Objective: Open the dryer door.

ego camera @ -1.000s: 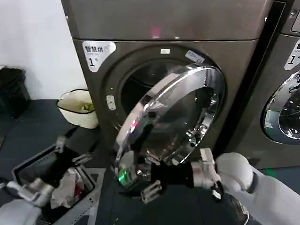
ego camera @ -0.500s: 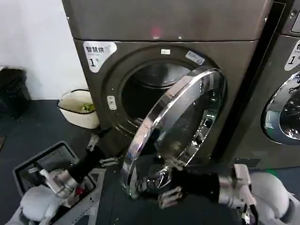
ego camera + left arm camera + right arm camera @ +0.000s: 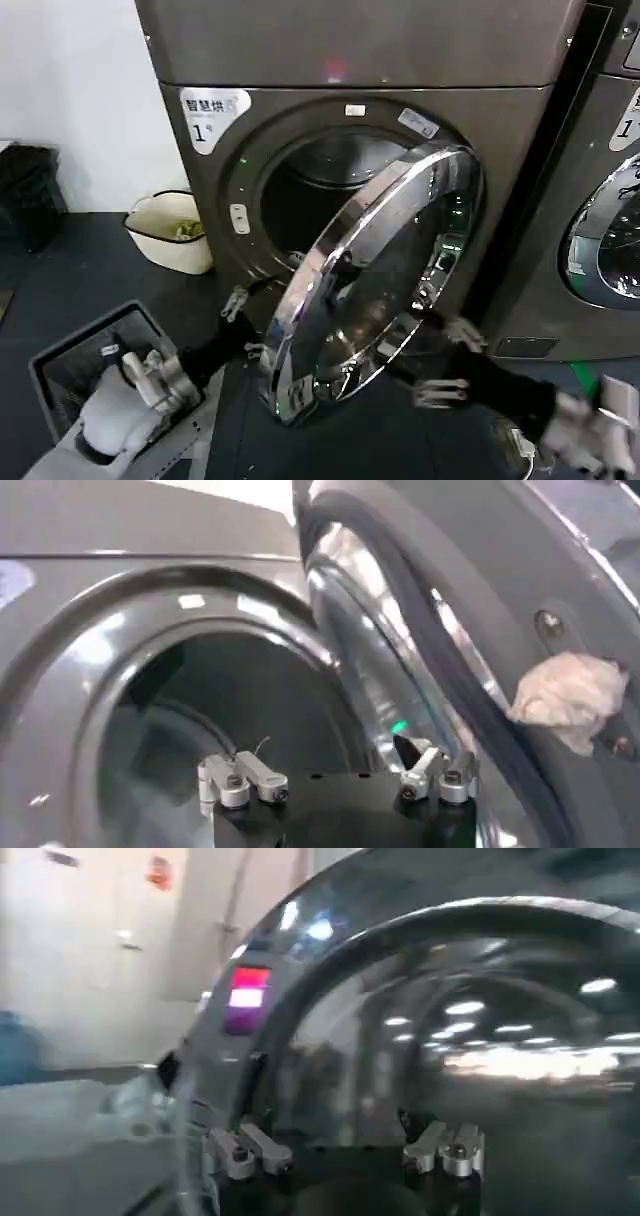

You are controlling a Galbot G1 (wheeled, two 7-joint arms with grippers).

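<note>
Dryer door (image 3: 375,280): hangs partly open from its hinge side on the right of the bronze-grey dryer (image 3: 350,45), with the free edge swung out and low toward the robot. Leaves the dark drum opening (image 3: 305,200) uncovered on the left, though not yet its full width. Turns the mirror-chrome face outward and to the right, the grey inner rim toward the drum.

Left gripper (image 3: 245,325): reaches in at the door's free lower edge, on the inner, drum-facing side. Fingers spread wide, nothing clasped between them; one finger (image 3: 440,777) just beside the inner rim. Probably placed there to push the door farther outward from behind rather than to grip it.

Right gripper (image 3: 447,362): sits low in front of the chrome outer face, near but apparently apart from it. Also wide open and empty. Seemingly kept on that side to leave the swing path free or to catch the ring.

Further out: cream basin (image 3: 170,230) on the floor left of the machine, grey basket (image 3: 70,360) beside the left arm, second chrome-ringed door (image 3: 600,240) shut on the neighbouring machine at the right.
</note>
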